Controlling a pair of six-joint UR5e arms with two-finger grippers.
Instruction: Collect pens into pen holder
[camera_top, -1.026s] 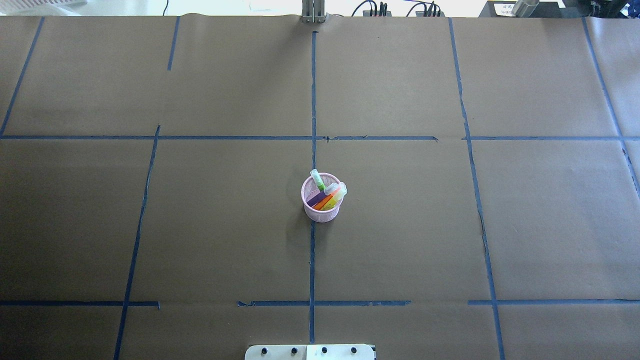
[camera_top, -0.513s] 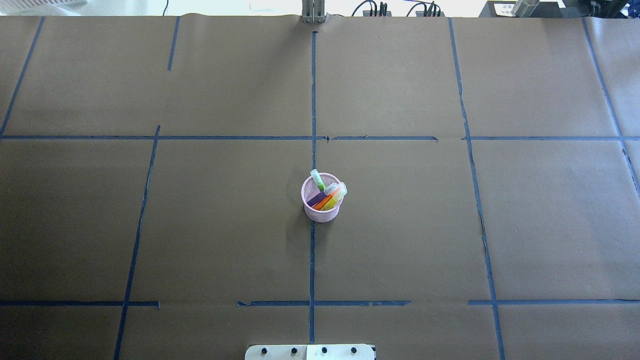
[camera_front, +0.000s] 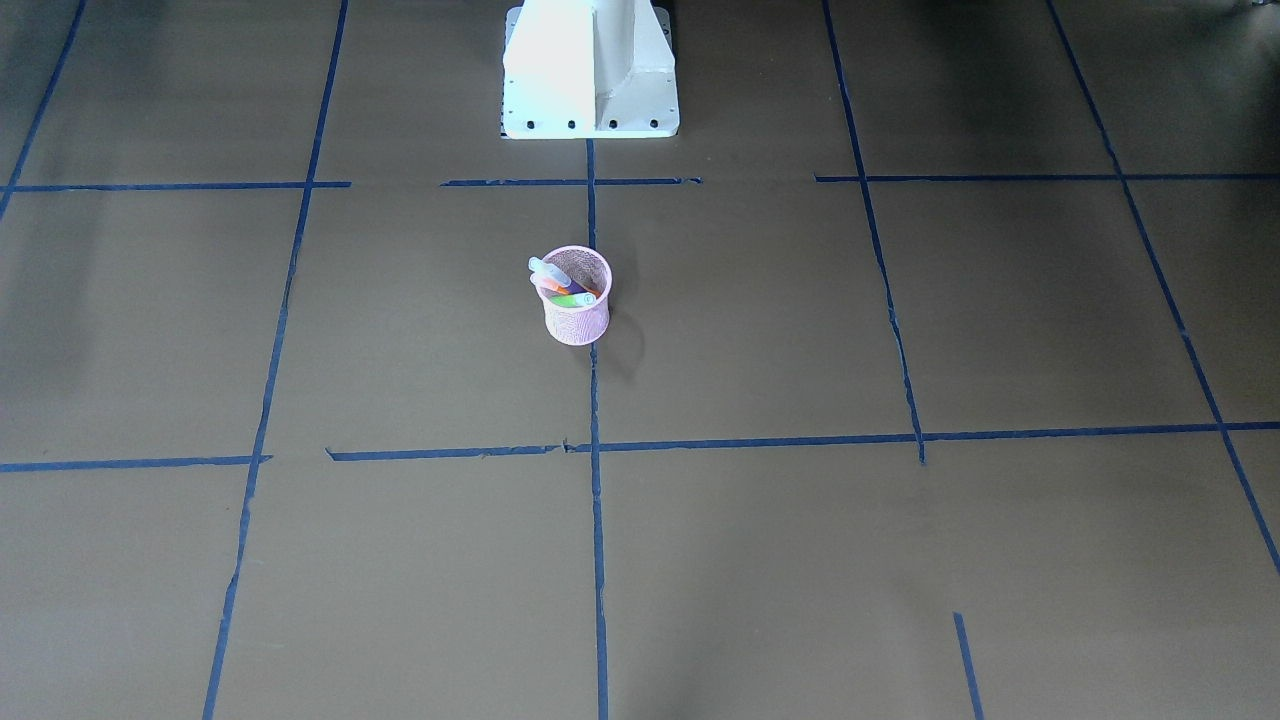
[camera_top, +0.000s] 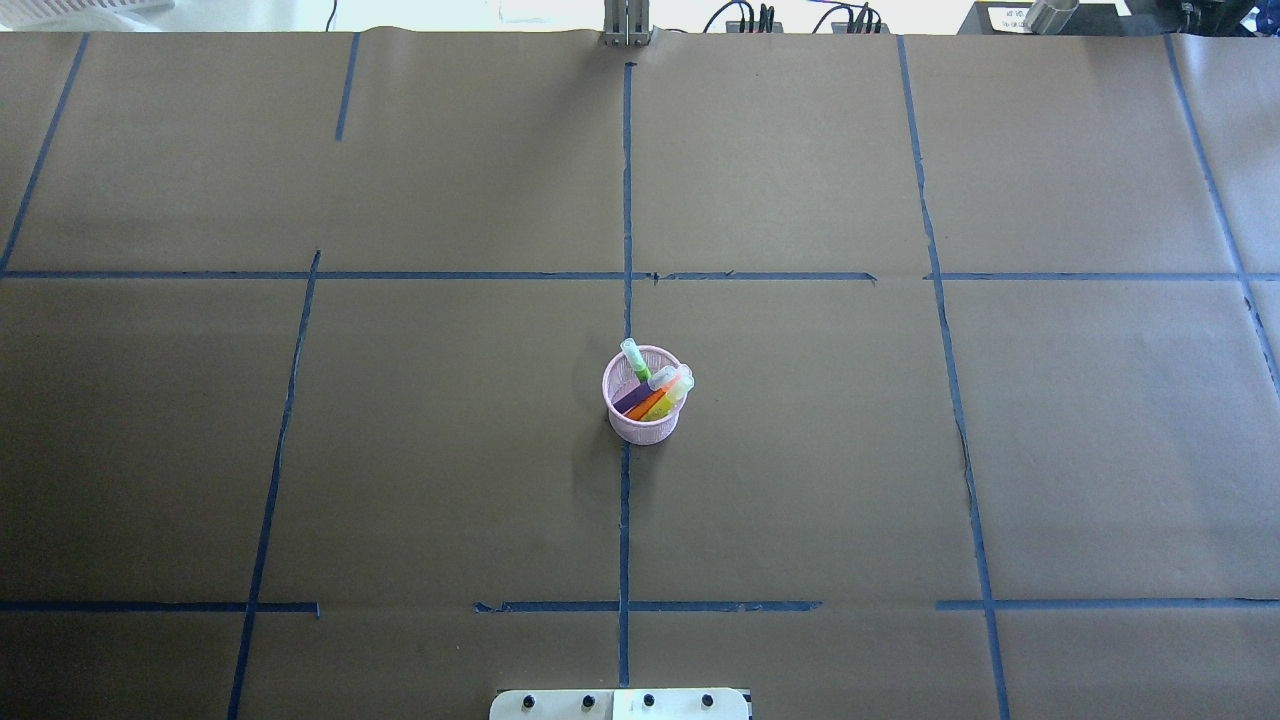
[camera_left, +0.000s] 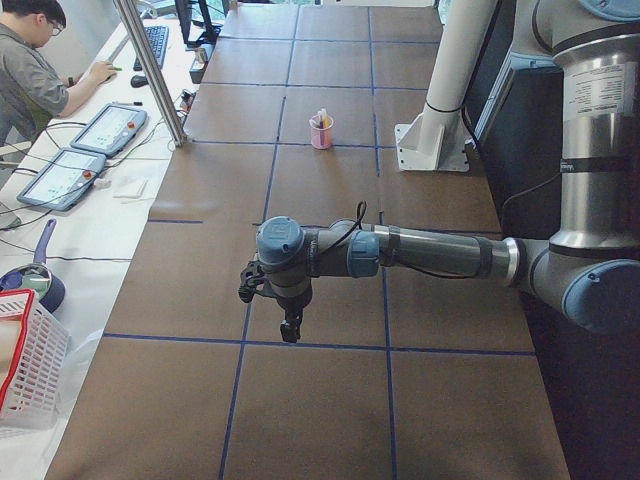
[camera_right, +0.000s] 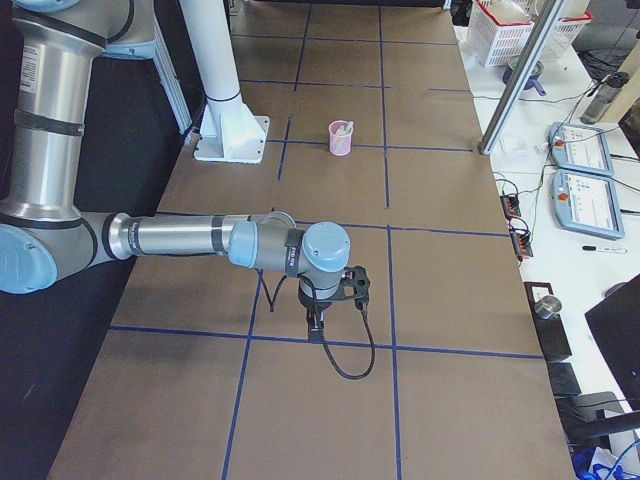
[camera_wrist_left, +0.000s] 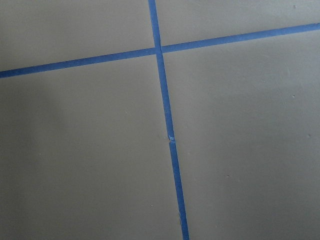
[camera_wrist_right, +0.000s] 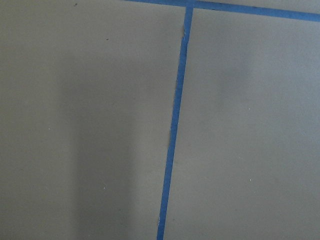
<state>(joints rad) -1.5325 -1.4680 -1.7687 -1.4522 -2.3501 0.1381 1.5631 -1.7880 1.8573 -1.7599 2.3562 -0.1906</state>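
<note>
Four pens, purple (camera_top: 630, 399), orange (camera_top: 653, 404), yellow and green (camera_top: 638, 363), stand tilted in the pink wire-mesh pen holder (camera_top: 641, 429), with their pale cap ends upward and leaning past its rim. The holder stands upright on the brown-paper-covered bench (camera_top: 900, 450), on a blue tape line (camera_top: 624, 520), in front of the white robot pedestal (camera_front: 590, 70).

The left end effector (camera_left: 291, 332) shows only in the left side view. It points down over the bench beside a tape crossing, and whether it is open or closed cannot be told. The right end effector (camera_right: 315, 333) shows only in the right side view, in a matching posture, and its state likewise cannot be told.

The holder lies well apart from each end effector, far beyond it along the bench. Both wrist views show brown paper and blue tape only. A seated person (camera_left: 30, 70) works at a side desk, far beyond the left end effector.
</note>
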